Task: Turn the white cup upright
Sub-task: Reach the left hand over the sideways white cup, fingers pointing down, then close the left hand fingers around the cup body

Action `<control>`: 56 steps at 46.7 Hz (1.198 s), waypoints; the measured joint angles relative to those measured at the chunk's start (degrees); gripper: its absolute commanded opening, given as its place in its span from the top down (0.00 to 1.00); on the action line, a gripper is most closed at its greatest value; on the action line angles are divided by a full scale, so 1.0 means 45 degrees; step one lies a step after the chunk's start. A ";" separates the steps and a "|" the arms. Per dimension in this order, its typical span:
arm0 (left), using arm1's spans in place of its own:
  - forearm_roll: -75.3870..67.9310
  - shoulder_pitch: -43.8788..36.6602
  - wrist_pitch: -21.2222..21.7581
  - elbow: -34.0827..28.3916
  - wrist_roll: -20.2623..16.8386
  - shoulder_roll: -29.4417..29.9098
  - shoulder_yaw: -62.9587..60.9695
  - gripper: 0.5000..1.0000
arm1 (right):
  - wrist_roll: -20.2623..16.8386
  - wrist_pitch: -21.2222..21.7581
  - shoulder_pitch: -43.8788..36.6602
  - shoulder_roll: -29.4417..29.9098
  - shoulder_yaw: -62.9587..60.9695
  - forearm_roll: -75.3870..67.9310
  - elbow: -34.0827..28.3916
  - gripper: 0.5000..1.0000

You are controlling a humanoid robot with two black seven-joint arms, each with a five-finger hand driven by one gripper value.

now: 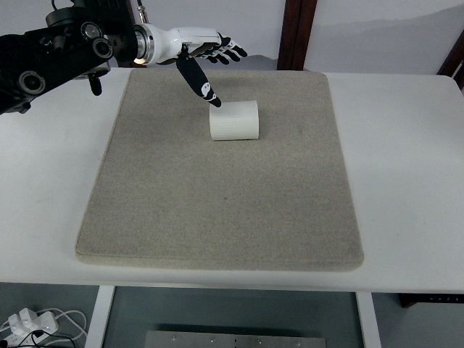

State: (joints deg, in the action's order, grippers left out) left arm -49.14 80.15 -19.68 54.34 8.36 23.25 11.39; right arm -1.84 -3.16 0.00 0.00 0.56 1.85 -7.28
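A white cup (234, 119) lies on its side on the beige mat (217, 196), near the mat's far middle. My left hand (206, 54) reaches in from the upper left, above and to the left of the cup. Its fingers are spread and hold nothing. The black thumb (198, 78) points down toward the cup's upper left edge, its tip right at the rim. Whether it touches the cup I cannot tell. The right arm does not show.
The mat lies on a white table (406, 181). A dark wooden post (297, 32) stands behind the table's far edge. Cables and a white plug (25, 322) lie on the floor at the lower left.
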 measured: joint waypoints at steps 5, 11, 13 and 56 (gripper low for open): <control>-0.0003 0.0136 -0.0004 0.0007 0.0448 -0.0094 -0.0063 0.05 | -0.0001 0.0000 0.0000 0.0000 0.0001 0.0000 -0.0002 0.10; -0.0006 0.0322 -0.0011 -0.0140 0.0717 -0.0487 -0.0889 0.09 | -0.0001 0.0000 0.0000 0.0000 0.0009 0.0000 -0.0003 0.10; 0.0006 0.0377 0.0090 -0.0202 0.0719 -0.0678 -0.1137 0.11 | 0.0000 0.0000 -0.0002 0.0000 0.0011 0.0000 -0.0002 0.10; 0.0030 0.0130 0.1112 -0.3867 0.0649 -0.3311 -0.2549 0.02 | -0.0001 0.0000 0.0002 0.0000 0.0007 0.0000 0.0001 0.10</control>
State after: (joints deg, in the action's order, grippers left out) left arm -49.00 80.74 -14.67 36.94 11.28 8.35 -0.08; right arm -1.85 -3.17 0.01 0.00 0.59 1.85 -7.28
